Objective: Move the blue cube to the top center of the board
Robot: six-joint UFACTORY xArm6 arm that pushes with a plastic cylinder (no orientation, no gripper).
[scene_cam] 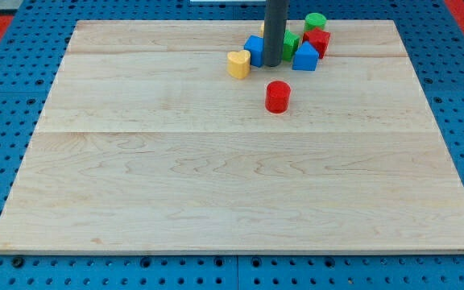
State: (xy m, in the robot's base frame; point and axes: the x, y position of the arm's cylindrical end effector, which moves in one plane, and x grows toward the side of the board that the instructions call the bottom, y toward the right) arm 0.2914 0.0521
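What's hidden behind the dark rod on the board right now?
The rod covers part of the blue cube on its left and most of a green block on its right. My tip sits between them. Whether they touch behind the rod cannot be seen.

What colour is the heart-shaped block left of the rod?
Yellow: the heart block, seen in the camera view.

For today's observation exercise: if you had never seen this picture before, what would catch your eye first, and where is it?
First, the tight knot of coloured blocks at the view's top centre, with the dark rod standing in it, my tip right beside the blue cube. Around it sit a yellow heart, a second blue block, a red block and a green cylinder. A lone red cylinder stands apart, just below the cluster.
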